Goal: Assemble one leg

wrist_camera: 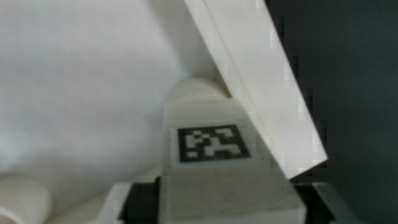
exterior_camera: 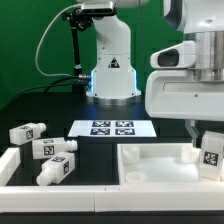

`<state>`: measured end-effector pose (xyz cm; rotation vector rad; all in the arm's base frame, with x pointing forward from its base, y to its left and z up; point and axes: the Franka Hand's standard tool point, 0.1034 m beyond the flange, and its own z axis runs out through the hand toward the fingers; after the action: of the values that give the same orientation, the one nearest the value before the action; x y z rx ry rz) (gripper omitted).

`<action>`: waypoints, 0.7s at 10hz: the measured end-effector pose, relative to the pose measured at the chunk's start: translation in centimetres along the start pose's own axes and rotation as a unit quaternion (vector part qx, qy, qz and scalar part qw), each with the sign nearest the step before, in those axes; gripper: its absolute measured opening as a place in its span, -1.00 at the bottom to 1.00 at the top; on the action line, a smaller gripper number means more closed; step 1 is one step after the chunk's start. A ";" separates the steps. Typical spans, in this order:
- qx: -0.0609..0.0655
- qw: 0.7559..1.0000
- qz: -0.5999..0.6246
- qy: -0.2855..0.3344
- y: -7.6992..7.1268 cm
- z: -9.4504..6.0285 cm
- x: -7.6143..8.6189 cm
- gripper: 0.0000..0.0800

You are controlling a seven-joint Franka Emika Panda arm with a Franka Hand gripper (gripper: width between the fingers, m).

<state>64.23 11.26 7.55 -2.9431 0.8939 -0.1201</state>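
My gripper [exterior_camera: 208,140] hangs at the exterior view's right, over the near right corner of the large white square panel [exterior_camera: 150,165]. It is shut on a white leg [exterior_camera: 211,154] with a black-and-white tag, held upright just above or at the panel's corner. In the wrist view the leg [wrist_camera: 214,140] fills the middle, its tag facing the camera, with the dark fingers [wrist_camera: 139,200] pressed on both its sides. The panel's raised rim [wrist_camera: 267,80] runs past the leg's tip. Whether the leg touches the panel I cannot tell.
Three more white legs [exterior_camera: 27,131] [exterior_camera: 55,147] [exterior_camera: 58,169] lie at the exterior view's left, beside a white rail [exterior_camera: 20,165]. The marker board [exterior_camera: 112,128] lies behind the panel. The arm's white base [exterior_camera: 110,60] stands at the back.
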 end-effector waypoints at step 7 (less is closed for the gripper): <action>0.040 0.869 0.492 -0.038 0.2 0.4 -0.2 -0.27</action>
<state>64.03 11.18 7.13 -2.0387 2.1316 0.0184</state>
